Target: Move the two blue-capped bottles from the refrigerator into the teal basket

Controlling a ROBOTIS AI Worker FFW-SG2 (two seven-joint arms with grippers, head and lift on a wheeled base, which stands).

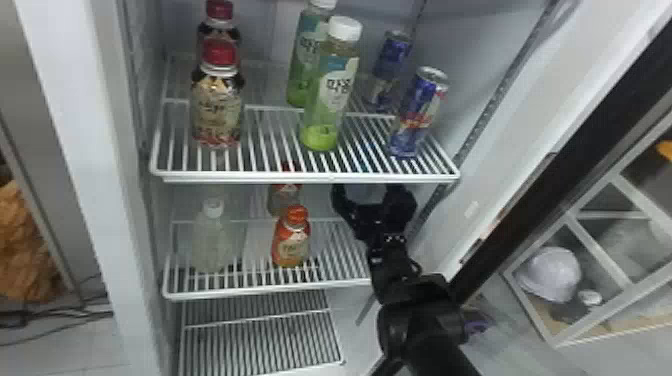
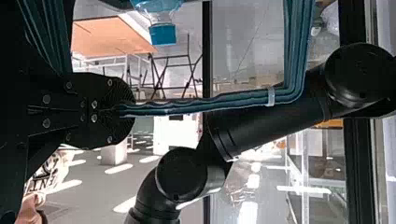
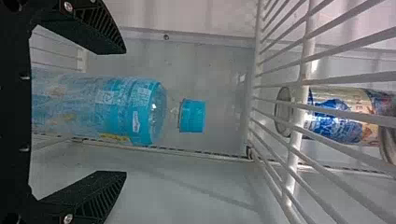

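Bottle (image 3: 107, 109) needs the wide-open, empty right pincer (image 3: 126, 112) centred around it before squeezing gently, with the left pincer (image 2: 127, 110) clamped on the basket handle (image 2: 196, 106).

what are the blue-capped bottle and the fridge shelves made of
The bottle looks like glossy clear plastic: see-through shoulder, bright glints. Its cap seems moulded plastic, opaque and evenly blue. The shelves are likely metal wire, painted or plastic-coated: slim, smooth white bars.

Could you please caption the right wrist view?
Open end effector lined up with a blue-capped bottle in the refrigerator.
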